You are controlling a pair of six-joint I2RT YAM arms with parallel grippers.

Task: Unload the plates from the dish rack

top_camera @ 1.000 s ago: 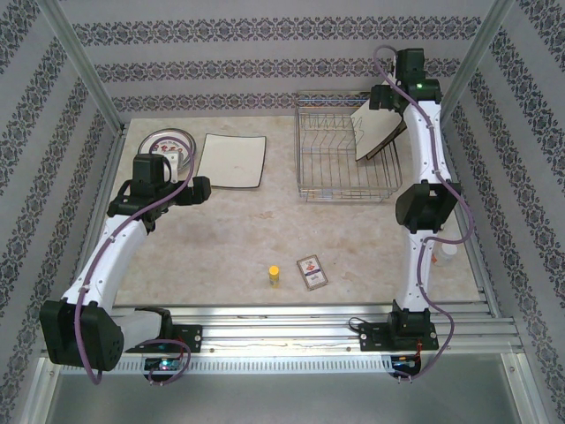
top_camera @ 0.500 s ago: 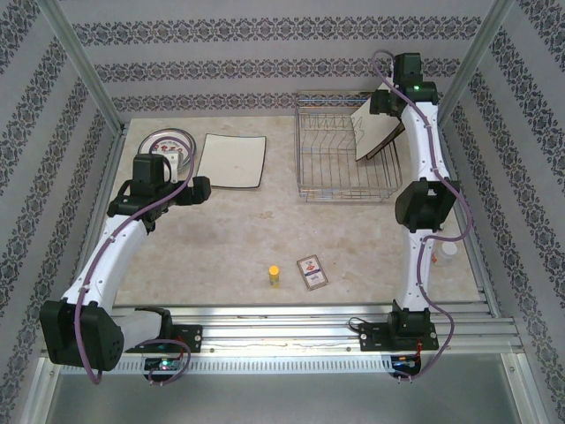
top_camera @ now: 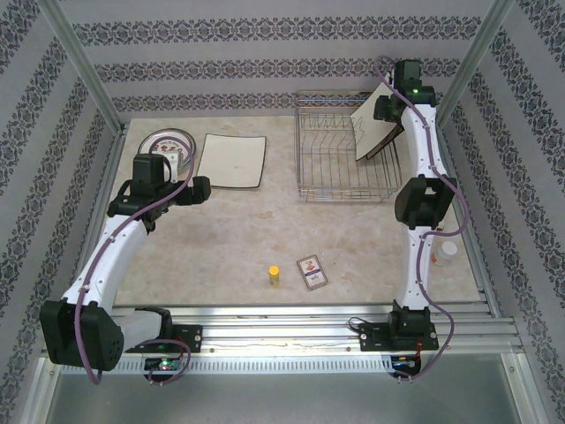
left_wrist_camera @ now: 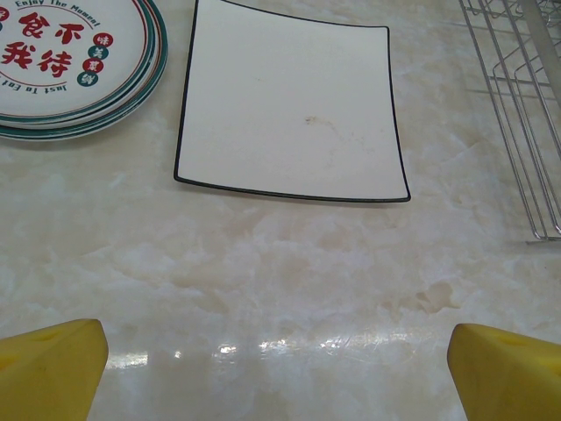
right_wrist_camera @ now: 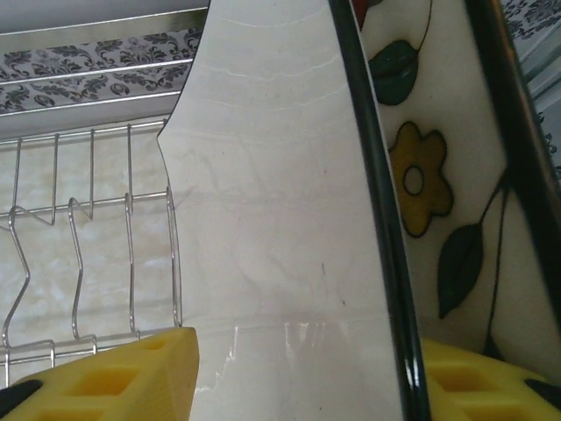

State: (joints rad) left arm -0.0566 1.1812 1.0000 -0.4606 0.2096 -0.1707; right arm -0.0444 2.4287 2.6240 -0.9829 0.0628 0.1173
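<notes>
Top external: right claw [top_camera: 380, 109] at plate [top_camera: 375, 135] lowered.

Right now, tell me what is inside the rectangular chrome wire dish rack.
A square cream plate with a dark edge leans at the right end of the dish rack; other tines stand bare. Whether a second plate hides behind it, I cannot tell.

My left arm [top_camera: 119, 243], right arm [top_camera: 428, 146]: white shells, black joint housings, purple cables [top_camera: 146, 216] looped along each. Green lamp [top_camera: 413, 89] lit on housing beside dish rack [top_camera: 340, 181]. Tool fingers [right_wrist_camera: 114, 377] yellow, square-pocketed.
</notes>
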